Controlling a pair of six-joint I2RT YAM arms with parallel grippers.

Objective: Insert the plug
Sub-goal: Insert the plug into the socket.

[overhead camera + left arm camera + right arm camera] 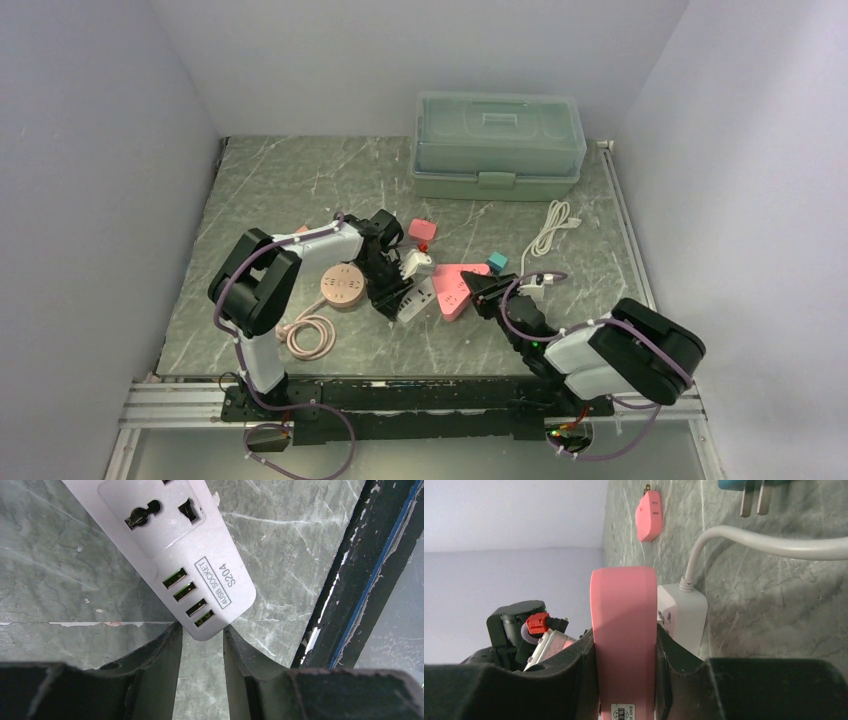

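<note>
A white power strip [165, 535] with several USB ports lies slanted on the marble table [300, 190]. Its rounded end lies between my left gripper's [202, 630] fingertips, which have not yet closed on it. In the top view this strip [418, 298] is at the table's middle, with the left gripper [392, 290] just to its left. My right gripper [624, 640] is shut on a pink power strip [624, 610], whose flat body stands upright between the pads. From above, the pink strip [455, 285] is immediately right of the white strip, held by the right gripper [478, 290].
A white block with a cable [681, 615] lies just beyond the pink power strip. A small pink adapter [422, 230], a teal plug [497, 262] and a white cable [550, 230] lie behind. A round pink reel [340, 285] sits left, a green toolbox [497, 145] at the back.
</note>
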